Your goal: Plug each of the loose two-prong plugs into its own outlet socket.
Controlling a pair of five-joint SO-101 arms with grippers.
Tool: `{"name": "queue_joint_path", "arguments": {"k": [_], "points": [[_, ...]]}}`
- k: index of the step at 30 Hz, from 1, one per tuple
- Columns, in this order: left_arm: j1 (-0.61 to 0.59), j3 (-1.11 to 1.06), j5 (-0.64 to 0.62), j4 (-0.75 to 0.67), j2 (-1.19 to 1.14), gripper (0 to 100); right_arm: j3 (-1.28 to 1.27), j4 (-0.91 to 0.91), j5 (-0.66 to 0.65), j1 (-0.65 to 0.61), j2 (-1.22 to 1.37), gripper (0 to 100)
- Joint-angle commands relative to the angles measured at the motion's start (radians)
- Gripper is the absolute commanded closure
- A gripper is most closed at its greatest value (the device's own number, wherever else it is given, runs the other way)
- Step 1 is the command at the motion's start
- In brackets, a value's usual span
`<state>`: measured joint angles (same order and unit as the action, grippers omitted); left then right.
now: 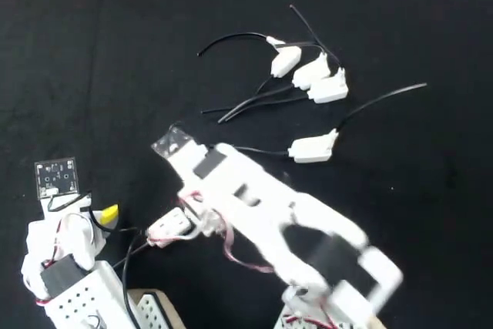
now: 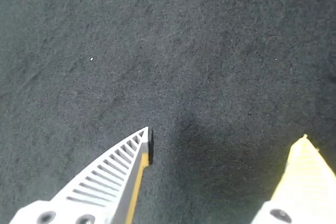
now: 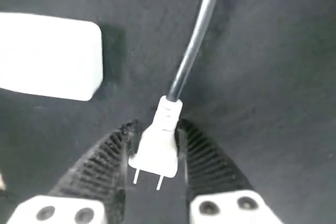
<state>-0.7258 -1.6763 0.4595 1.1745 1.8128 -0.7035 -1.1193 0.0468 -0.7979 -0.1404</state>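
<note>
My right gripper (image 3: 157, 140) is shut on a white two-prong plug (image 3: 156, 150). The plug's prongs point back toward the wrist and its black cable (image 3: 194, 40) runs away over the cloth. A white outlet block (image 3: 50, 56) lies beside the cable, apart from the plug. From above, the right arm stretches to the table's middle left, with its gripper (image 1: 173, 144) low over the cloth. Several white outlet blocks lie further back: a cluster (image 1: 312, 71) and a single one (image 1: 312, 148). My left gripper (image 2: 226, 135) is open over bare cloth, its yellow finger (image 1: 110, 212) at the front left.
Black cables (image 1: 246, 102) fan out from the outlet cluster across the middle of the black cloth. A small square board (image 1: 56, 177) sits at the front left by the left arm. A white outlet block with a black cable lies between the arms.
</note>
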Motion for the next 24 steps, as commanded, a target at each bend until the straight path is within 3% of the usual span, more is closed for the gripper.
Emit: {"name": "queue_joint_path", "arguments": {"k": [1,5,8,14,18,21,24], "points": [[0.007,-0.001,0.005,-0.018,0.009,60,-0.183,0.193,-0.04,0.014,-0.335,95.9],[0.007,-0.001,0.005,-0.018,0.009,60,-0.41,0.405,-0.046,0.015,-0.575,95.5],[0.008,-0.001,0.005,-0.017,0.009,60,-0.49,0.45,-0.046,0.021,-0.656,92.3],[0.008,-0.001,0.005,-0.015,0.009,60,-0.527,0.459,-0.034,0.138,-0.664,70.7],[0.008,-0.001,0.005,-0.015,0.009,60,-0.532,0.459,0.023,0.14,-0.667,61.2],[0.008,-0.001,0.005,-0.015,0.009,60,-0.527,0.456,0.034,0.141,-0.664,62.1],[0.008,-0.001,0.005,-0.015,0.009,60,-0.526,0.422,0.026,0.14,-0.662,70.4]]}}
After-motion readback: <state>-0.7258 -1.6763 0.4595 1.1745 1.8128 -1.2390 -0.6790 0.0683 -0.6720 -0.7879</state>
